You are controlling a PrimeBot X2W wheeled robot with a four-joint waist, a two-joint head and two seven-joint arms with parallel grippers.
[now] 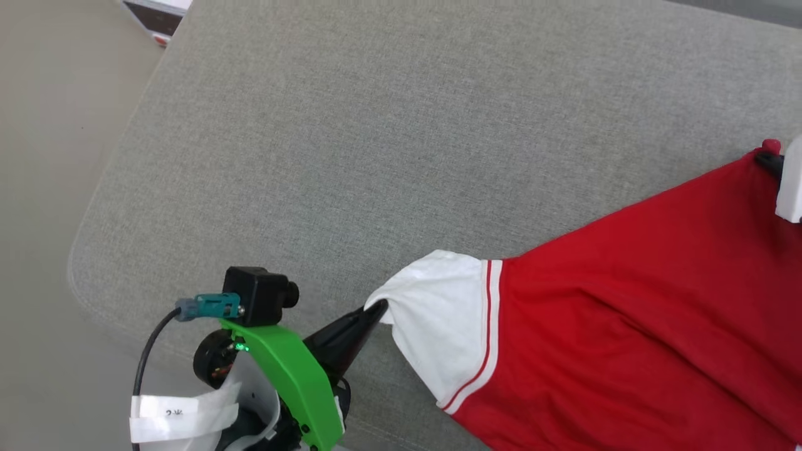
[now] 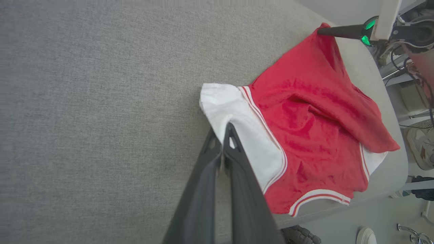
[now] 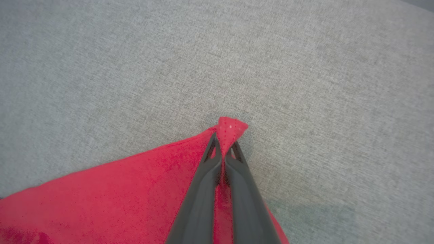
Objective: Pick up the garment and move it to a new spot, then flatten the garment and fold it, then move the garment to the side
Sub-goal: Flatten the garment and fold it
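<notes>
**A:** Where is the garment (image 1: 626, 326) lying?

**B:** On the grey cushion (image 1: 376, 125), at the lower right of the head view. The red body is rumpled and spreads off the right and bottom edges of that view. From the left wrist it lies close to the cushion's rounded corner, with the striped hem (image 2: 318, 196) along the cushion's edge and pale floor (image 1: 37, 188) beyond.

**A:** And the left gripper (image 1: 376, 308)?

**B:** Its two dark fingers are pressed together, with no gap at the tips. They pinch the edge of the white sleeve (image 1: 438, 313). The sleeve fans out from the tips toward the red-and-white trim (image 1: 492, 326), and the red body lies past that, on the far side from the gripper.

**A:** What about the right gripper (image 3: 223, 144)?

**B:** It is closed too. A small red corner of the cloth is clamped between its fingertips, and a little peak of fabric pokes out just beyond them. The rest of the red cloth trails back under and to the left of the fingers in its own wrist view.

**A:** So the shirt sits between the two?

**B:** Yes. It is held at the sleeve on one side and at a red corner on the other, with the body of the cloth between the two grips. I cannot tell whether the red corner is off the cushion or resting on it.
</notes>
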